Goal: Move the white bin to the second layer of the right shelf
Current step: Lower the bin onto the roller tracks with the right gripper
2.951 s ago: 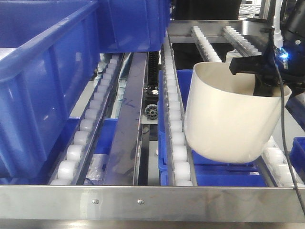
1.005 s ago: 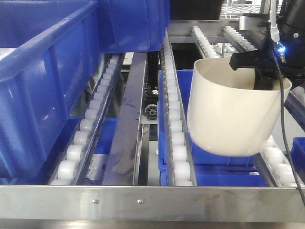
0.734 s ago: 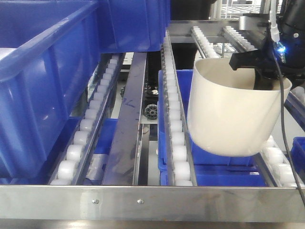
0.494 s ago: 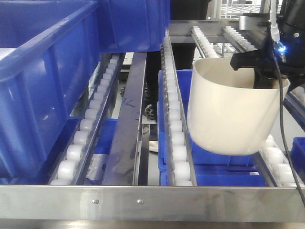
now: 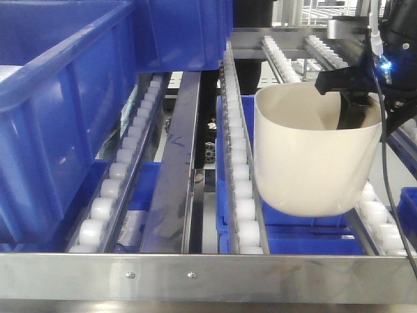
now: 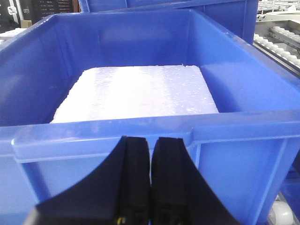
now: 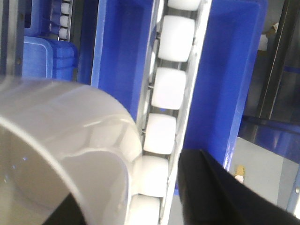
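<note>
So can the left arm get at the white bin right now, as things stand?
Probably not easily. The left gripper is shut, right up against the front wall of a blue crate holding a foam slab, while the white bin hangs over the roller rails in the right gripper.

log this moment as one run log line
right gripper: shut on white bin rim | bin: over roller rails, contact unclear | left gripper: shut, by blue crate

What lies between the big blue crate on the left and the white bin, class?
In the front-facing view, two white-roller rails and a flat steel rail lie between the blue crate and the white bin.
</note>
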`<state>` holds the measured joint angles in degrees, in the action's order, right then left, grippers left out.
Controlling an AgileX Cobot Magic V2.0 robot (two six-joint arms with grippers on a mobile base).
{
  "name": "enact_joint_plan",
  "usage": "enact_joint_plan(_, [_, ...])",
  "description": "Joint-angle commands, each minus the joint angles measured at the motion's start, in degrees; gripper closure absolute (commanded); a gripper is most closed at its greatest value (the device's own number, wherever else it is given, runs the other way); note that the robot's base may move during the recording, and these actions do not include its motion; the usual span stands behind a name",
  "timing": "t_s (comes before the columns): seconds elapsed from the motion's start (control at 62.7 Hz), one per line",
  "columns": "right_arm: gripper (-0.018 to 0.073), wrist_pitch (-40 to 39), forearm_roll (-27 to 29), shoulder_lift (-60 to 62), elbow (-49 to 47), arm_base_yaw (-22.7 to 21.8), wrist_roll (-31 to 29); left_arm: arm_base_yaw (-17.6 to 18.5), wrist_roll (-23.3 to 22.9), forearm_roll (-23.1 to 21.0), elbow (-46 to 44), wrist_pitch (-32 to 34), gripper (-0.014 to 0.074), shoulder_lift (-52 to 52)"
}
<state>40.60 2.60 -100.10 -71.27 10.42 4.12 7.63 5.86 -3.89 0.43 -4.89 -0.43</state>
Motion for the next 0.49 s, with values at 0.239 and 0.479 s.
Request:
enact_joint_plan(0.239, [0.0093, -2.8, -0.8, 3.5, -1.8, -0.4, -0.2, 0.3, -0.1, -0.3, 2.1, 4.9, 0.0512, -0.8])
enact_joint_plan(0.479, [0.009, -2.9, 0.2, 3.5, -1.8, -0.4, -0.2, 0.3, -0.1, -0.3, 2.1, 4.9, 0.0512, -0.8])
